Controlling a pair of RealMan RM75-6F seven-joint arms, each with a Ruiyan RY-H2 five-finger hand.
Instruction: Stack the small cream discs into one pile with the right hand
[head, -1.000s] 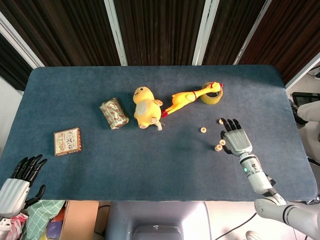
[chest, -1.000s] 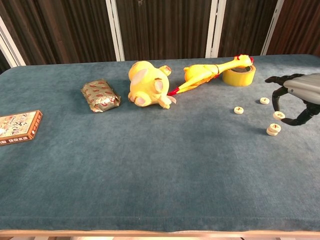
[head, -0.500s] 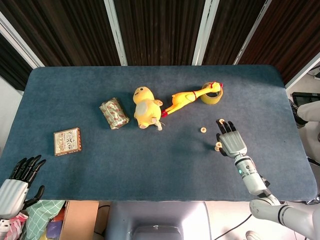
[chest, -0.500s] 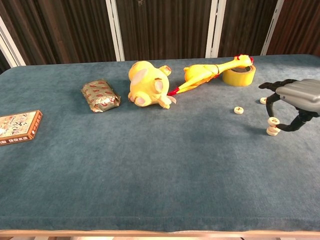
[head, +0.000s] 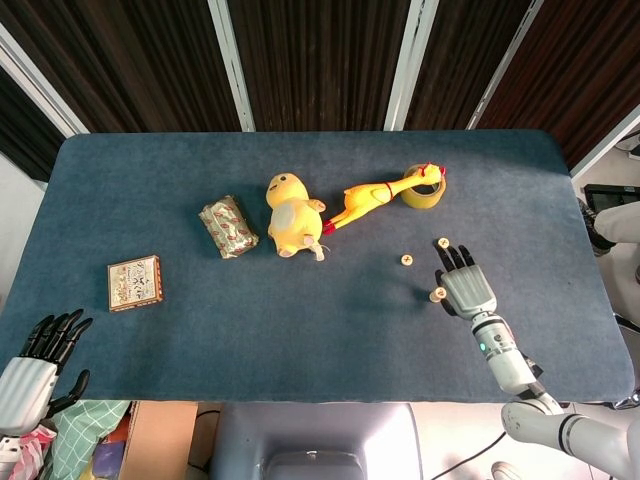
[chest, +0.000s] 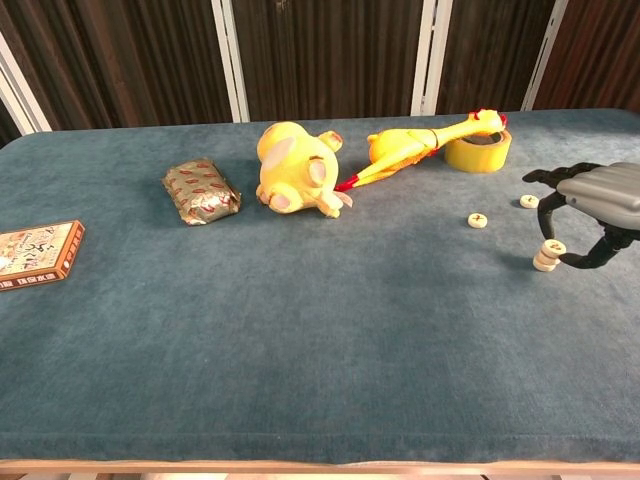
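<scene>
- The pile of discs (chest: 546, 257) sits on the blue table (chest: 330, 340) well in front of the roll of yellow tape (chest: 478, 152), toward the robot; its top disc sits slightly tilted or off-centre on the ones below.
- The right hand (chest: 597, 208) arches just beside and over the pile, on its right side, fingers spread and curled downward. It grips the top disc between thumb and finger.
- Two loose discs remain. One disc (chest: 479, 220) lies in front of the tape, to the left of the pile. The other disc (chest: 529, 201) lies nearer the tape, just past the hand's fingertips.
- Discs are round, so no long axis matters; approach from above seems fitting.
- From the hand, the farther disc lies straight ahead, the left one across and to the left, both with bare cloth around them.
- The right hand is by far the nearer; the left hand (head: 40, 362) hangs open-fingered off the near left corner of the table, well away from the tape.
- The table's right edge lies well clear of the pile.
</scene>
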